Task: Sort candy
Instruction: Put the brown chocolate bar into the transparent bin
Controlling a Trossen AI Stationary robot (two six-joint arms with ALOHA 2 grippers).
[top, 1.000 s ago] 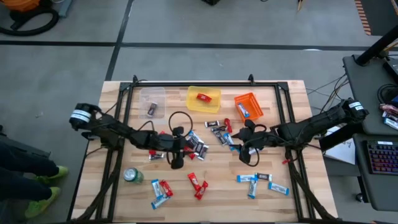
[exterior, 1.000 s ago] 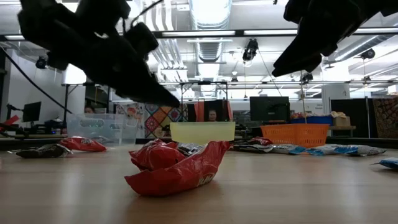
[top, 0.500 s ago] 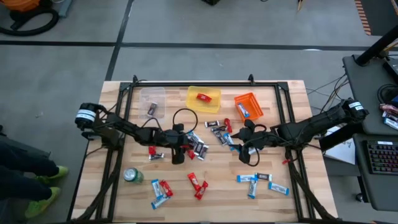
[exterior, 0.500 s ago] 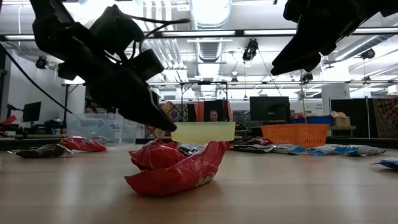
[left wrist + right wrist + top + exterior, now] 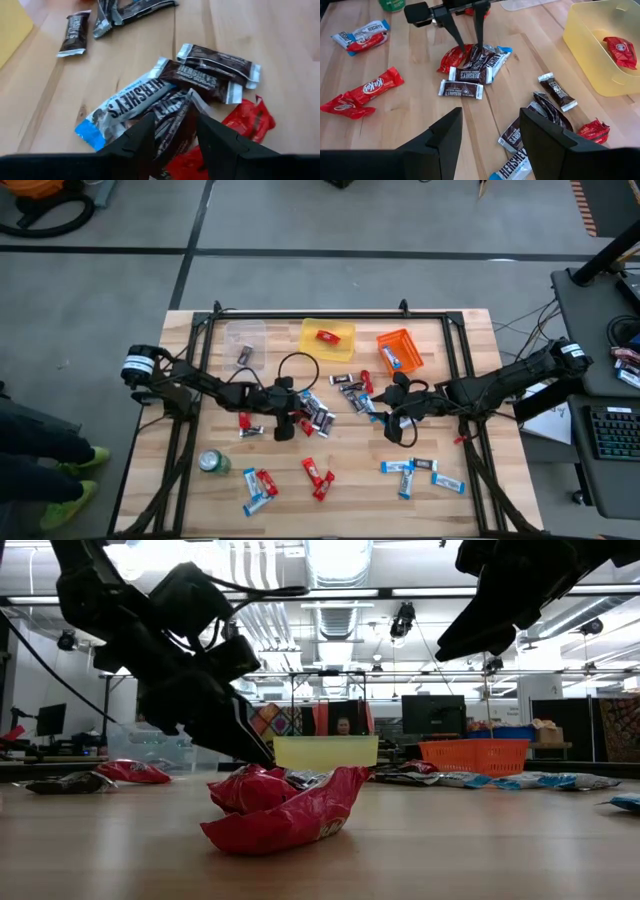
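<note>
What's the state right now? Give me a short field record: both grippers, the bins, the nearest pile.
left gripper: open, fingertips down astride a dark brown bar in the centre pile
right gripper: open, hovering by loose bars, holding nothing
yellow bin: one red candy
orange bin: one blue-and-white bar
clear bin: one dark bar
green can: near table's front left
</note>
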